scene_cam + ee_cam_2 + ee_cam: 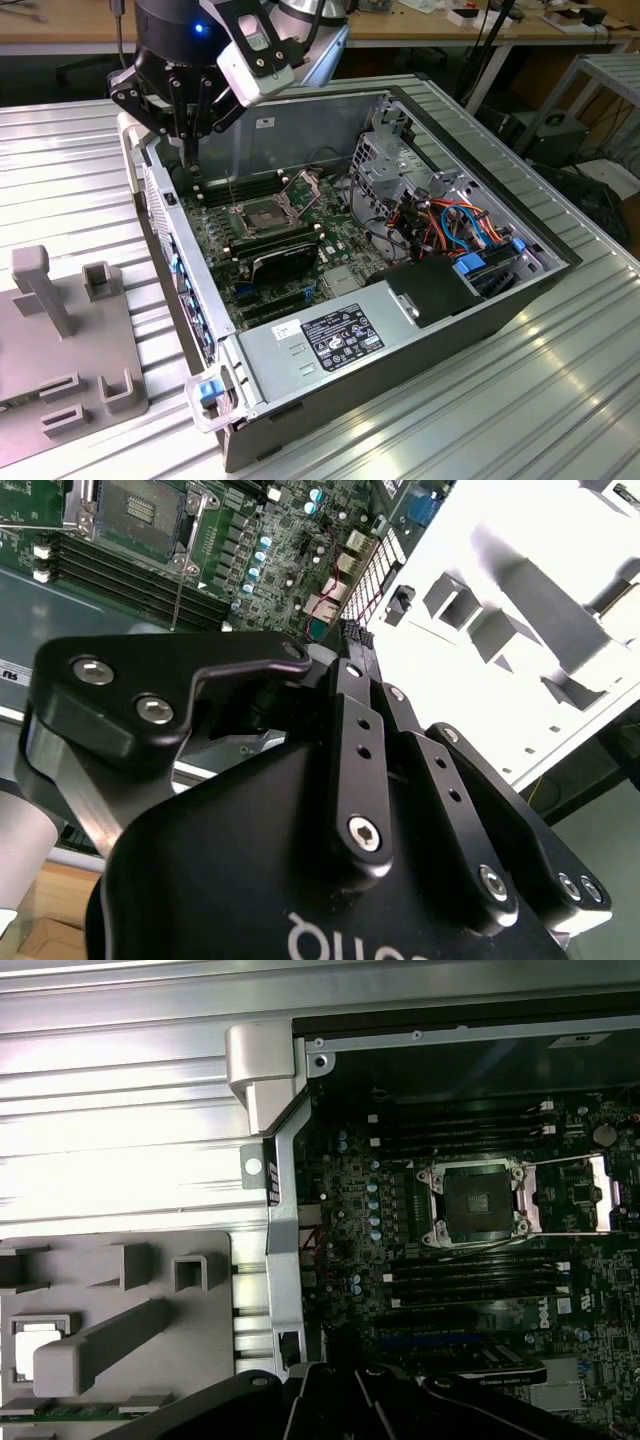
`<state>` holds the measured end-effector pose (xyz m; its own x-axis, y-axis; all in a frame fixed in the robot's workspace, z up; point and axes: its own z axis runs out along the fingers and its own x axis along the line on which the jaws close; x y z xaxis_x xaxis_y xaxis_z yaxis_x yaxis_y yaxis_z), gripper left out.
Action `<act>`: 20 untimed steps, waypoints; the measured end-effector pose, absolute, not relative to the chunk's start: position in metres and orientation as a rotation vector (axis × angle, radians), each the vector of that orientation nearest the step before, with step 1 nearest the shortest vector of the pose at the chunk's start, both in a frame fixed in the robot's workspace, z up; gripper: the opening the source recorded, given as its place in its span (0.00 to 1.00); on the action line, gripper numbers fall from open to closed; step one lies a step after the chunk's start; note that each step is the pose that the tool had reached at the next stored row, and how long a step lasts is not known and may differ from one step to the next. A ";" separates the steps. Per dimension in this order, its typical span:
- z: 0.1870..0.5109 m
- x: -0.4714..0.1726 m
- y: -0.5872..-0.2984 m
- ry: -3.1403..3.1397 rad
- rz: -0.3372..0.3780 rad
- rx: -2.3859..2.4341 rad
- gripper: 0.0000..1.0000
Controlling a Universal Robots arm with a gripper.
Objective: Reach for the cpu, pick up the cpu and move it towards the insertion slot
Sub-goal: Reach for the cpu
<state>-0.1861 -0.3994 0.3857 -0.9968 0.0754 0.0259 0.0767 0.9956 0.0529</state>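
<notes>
The cpu [33, 1352] looks like a pale square piece lying in a pocket of the grey fixture [120, 1320], outside the computer case. The insertion slot [250, 213] [481, 1203] is a square silver-framed socket with a dark centre on the green motherboard. Its metal retention plate [572, 1195] is swung open beside it. My gripper [187, 150] [335, 655] hangs over the far corner of the case at the exterior view's left, above the memory slots. It is well clear of the cpu and of the socket. Its fingers look shut with nothing between them.
The open case [470, 310] lies on a ribbed metal table, with a drive cage [395, 165], coloured cables [455, 225] and a power supply [330, 340] inside. The grey fixture [60, 330] with upright posts stands on the exterior view's left of the case. A black card [285, 262] sits beside the socket.
</notes>
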 end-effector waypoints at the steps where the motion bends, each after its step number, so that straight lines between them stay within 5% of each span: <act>1: 0.386 -0.186 -0.399 -3.114 -0.084 -0.119 0.11; 20: 0.384 -0.196 -0.399 -3.112 -0.084 -0.119 0.11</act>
<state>-0.1956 -0.3994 0.3839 -0.9968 0.0753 0.0279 0.0767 0.9956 0.0529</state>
